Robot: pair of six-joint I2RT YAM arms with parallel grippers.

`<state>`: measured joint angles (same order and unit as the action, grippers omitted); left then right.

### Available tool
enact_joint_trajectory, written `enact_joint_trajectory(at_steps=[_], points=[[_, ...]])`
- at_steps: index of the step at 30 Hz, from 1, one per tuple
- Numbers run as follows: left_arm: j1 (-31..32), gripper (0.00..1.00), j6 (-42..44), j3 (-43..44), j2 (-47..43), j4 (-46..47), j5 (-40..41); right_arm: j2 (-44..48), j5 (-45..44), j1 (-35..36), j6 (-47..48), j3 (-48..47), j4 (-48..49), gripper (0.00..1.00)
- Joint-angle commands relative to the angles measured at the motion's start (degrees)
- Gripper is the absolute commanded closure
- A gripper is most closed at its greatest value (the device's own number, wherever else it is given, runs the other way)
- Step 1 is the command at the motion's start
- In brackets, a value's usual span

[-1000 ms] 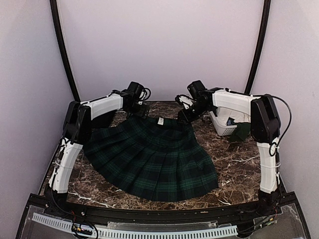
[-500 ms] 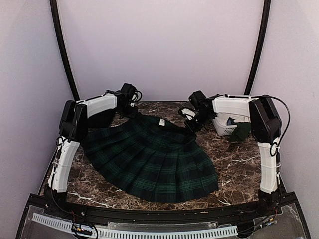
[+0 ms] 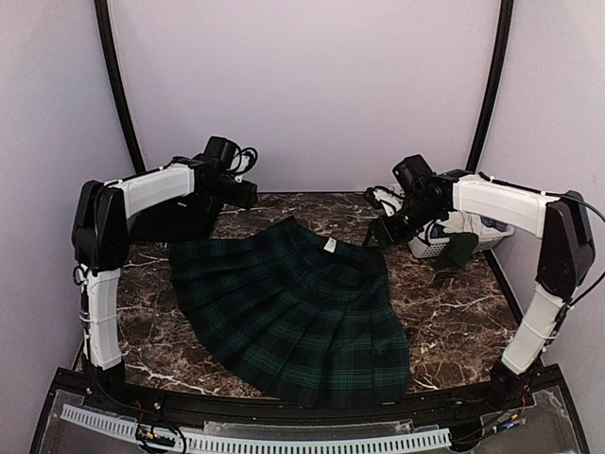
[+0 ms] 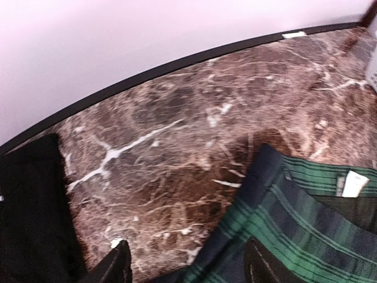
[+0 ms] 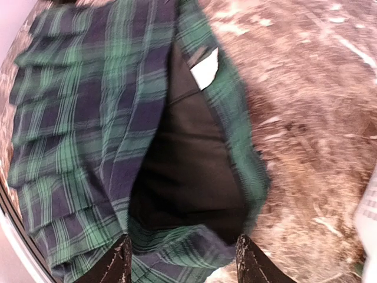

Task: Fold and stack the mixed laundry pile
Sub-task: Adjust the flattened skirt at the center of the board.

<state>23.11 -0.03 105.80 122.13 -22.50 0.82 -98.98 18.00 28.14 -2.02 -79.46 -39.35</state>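
Tartan skirt point(image 3: 293, 303) lies centre frame; your left gripper point(image 3: 251, 196) hangs upper left of it, right gripper point(image 3: 380, 234) upper right, both spread, empty.

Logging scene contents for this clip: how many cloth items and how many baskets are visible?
Baskets: 1 (white basket)
Cloth items: 3 (tartan skirt, black cloth, dark green piece hanging on the basket)
Total: 4; basket contents mostly hidden.

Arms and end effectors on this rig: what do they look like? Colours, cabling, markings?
The left arm and right arm have white link shells between chunky black joint housings. Thin black cables loop at the wrists. The left end effector and right end effector each have two black fingers. No markings are legible.
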Motion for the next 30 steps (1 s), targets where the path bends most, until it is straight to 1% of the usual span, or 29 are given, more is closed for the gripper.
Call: enact_joint_trajectory(at_steps=[1,2,5,6,9,10,13,18,22,23,25,26,28,29,30], points=[[3.30,0.33,-3.09,-6.05,-6.62,5.18,-8.69,1.59,-0.79,-1.67,-1.25,-4.97,-0.62,0.43],[3.58,0.27,-3.59,-7.59,-7.68,5.76,-9.73,1.83,1.66,-1.30,-0.89,-6.22,-0.04,0.42],[5.18,0.23,-5.52,-15.73,-13.55,9.81,-8.80,-0.21,11.58,0.18,-0.40,-9.76,0.25,0.45],[5.27,0.23,-6.17,-17.26,-14.71,10.44,-8.66,-1.74,13.24,0.71,0.06,-11.15,-0.75,0.45],[5.45,0.23,-8.99,-24.12,-20.85,12.72,-7.54,-6.11,12.39,2.38,1.63,-13.77,-4.23,0.45],[5.45,0.22,-9.44,-25.23,-22.05,13.13,-7.36,-7.53,12.63,2.96,1.67,-14.10,-5.01,0.45],[5.66,0.22,-11.22,-29.39,-26.01,13.89,-6.30,-11.70,13.59,4.39,3.25,-14.90,-6.11,0.40],[6.66,0.21,-11.17,-31.89,-28.02,13.28,-4.40,-17.10,12.64,5.57,3.69,-15.82,-6.98,0.38],[7.42,0.20,-10.64,-32.77,-29.02,12.98,-2.32,-20.11,11.18,6.08,4.42,-15.51,-8.37,0.40],[7.45,0.20,-10.67,-32.90,-29.12,12.99,-2.07,-20.45,11.71,6.17,4.55,-15.31,-8.52,0.43],[7.55,0.20,-10.59,-33.20,-29.42,13.05,-1.65,-20.52,13.72,6.57,5.01,-15.01,-8.53,0.55],[7.56,0.20,-10.53,-33.27,-29.52,13.06,-1.54,-20.19,14.83,6.84,5.16,-14.82,-8.31,0.65],[7.56,0.19,-10.42,-33.36,-29.64,12.87,-1.49,-19.36,16.10,7.20,5.06,-14.59,-7.82,0.89],[7.56,0.19,-10.33,-33.37,-29.65,12.81,-1.49,-19.03,16.63,7.26,5.09,-14.58,-7.83,0.97],[7.56,0.19,-10.21,-33.48,-29.81,12.70,-1.51,-18.59,16.67,7.35,5.10,-14.58,-7.84,1.00]])
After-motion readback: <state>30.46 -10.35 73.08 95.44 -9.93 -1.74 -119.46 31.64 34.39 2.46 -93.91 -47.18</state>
